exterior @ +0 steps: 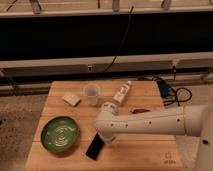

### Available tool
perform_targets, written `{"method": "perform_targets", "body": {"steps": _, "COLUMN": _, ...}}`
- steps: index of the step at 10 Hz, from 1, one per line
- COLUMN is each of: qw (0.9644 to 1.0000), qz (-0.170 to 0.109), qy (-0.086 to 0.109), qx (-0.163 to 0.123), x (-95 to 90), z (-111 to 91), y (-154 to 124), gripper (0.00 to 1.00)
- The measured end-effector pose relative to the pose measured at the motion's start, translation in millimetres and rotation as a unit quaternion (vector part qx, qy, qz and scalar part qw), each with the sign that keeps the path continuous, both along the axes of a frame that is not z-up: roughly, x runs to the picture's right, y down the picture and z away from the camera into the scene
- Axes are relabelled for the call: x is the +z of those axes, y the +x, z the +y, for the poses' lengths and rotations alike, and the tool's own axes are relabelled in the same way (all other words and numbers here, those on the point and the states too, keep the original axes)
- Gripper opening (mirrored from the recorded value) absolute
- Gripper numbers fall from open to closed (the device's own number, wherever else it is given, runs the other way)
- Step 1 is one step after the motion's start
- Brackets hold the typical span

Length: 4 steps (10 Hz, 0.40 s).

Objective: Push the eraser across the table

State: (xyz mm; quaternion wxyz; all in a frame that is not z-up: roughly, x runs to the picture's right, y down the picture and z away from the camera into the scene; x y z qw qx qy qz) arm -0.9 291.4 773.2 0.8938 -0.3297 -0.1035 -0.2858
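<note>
The eraser [94, 148] is a flat black block lying tilted on the light wooden table [145, 155], near the front edge and just right of the green plate [60, 134]. My gripper [104, 137] is at the end of the white arm that reaches in from the right. It is low over the table and right against the eraser's upper right end. The arm's wrist hides the gripper's tips.
A translucent cup [91, 94], a small pale beige block [71, 99] and a white tube with a cap stand at the back of the table. A dark reddish object [141, 110] lies behind the arm. Cables [172, 92] lie on the floor at the right.
</note>
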Motion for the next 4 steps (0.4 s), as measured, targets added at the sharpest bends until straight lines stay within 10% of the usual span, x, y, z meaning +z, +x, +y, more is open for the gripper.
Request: {"method": "perform_targets", "body": {"steps": 4, "qw": 0.9996, "qz": -0.019, "qy": 0.005, "qx": -0.02, "x": 1.7, "z": 0.2, "y": -21.2, "gripper": 0.02}}
